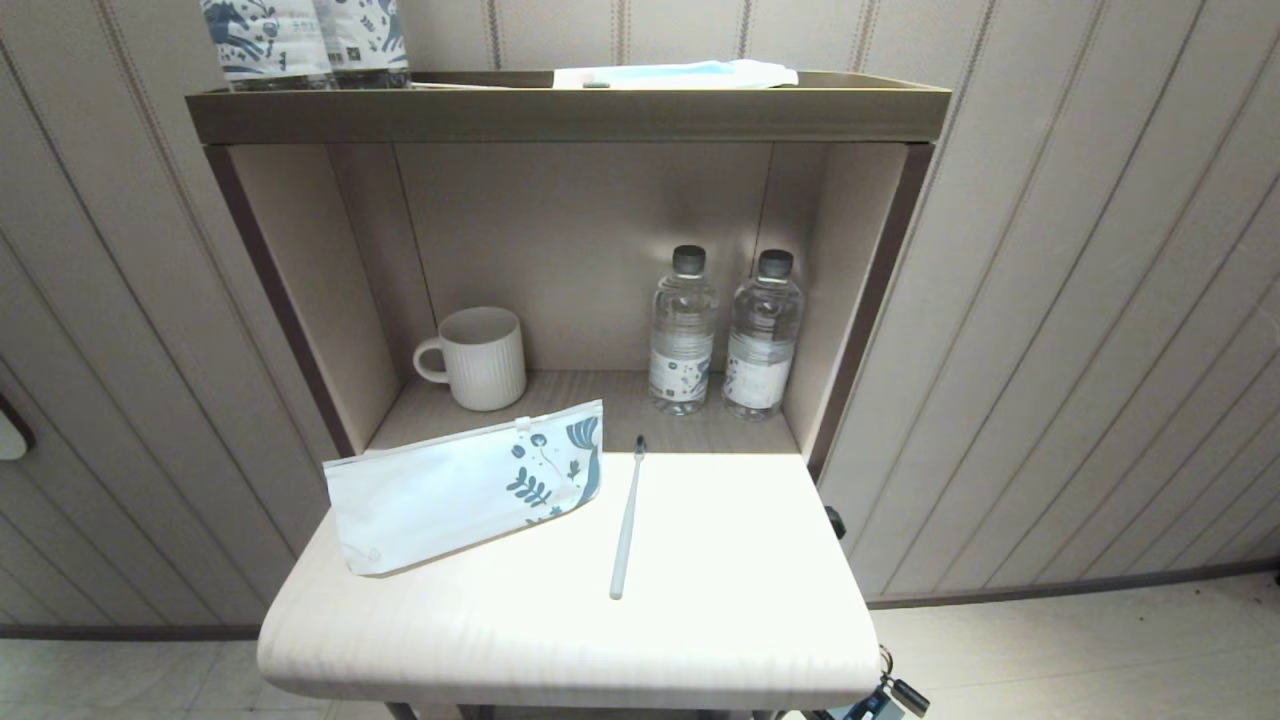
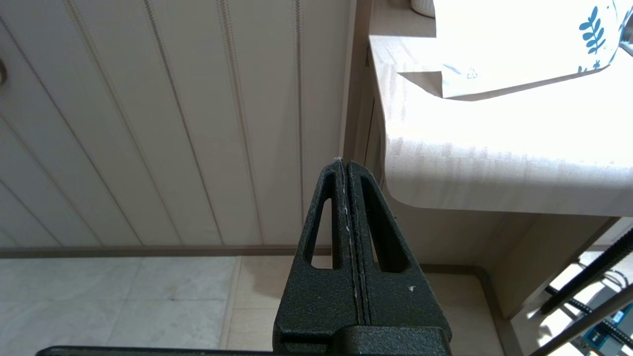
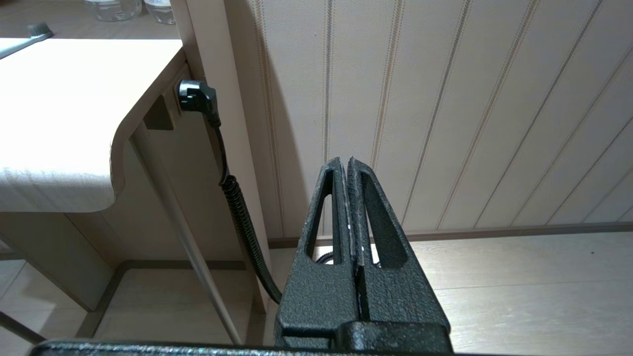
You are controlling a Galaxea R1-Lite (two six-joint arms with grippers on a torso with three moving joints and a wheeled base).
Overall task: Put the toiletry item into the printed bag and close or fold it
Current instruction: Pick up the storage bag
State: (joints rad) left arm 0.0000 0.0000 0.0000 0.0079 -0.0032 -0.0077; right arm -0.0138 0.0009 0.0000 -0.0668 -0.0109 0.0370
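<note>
The printed bag (image 1: 465, 485) lies flat on the left half of the pale table (image 1: 720, 620), its white zip slider at the far edge; one corner of the printed bag (image 2: 519, 44) shows in the left wrist view. Right of it lies the toiletry item (image 1: 627, 520), a thin pale toothbrush with its dark head pointing to the shelf; the toiletry item (image 3: 29, 37) is partly seen from the right wrist. My left gripper (image 2: 344, 163) hangs shut and empty beside the table's left front corner. My right gripper (image 3: 344, 160) hangs shut and empty to the right of the table.
In the shelf niche behind the table stand a ribbed white mug (image 1: 480, 357) and two water bottles (image 1: 683, 330) (image 1: 762, 335). Printed packs (image 1: 300, 40) and a flat packet (image 1: 680, 74) sit on the top shelf. A black plug and cable (image 3: 198, 96) hang beside the table's right edge.
</note>
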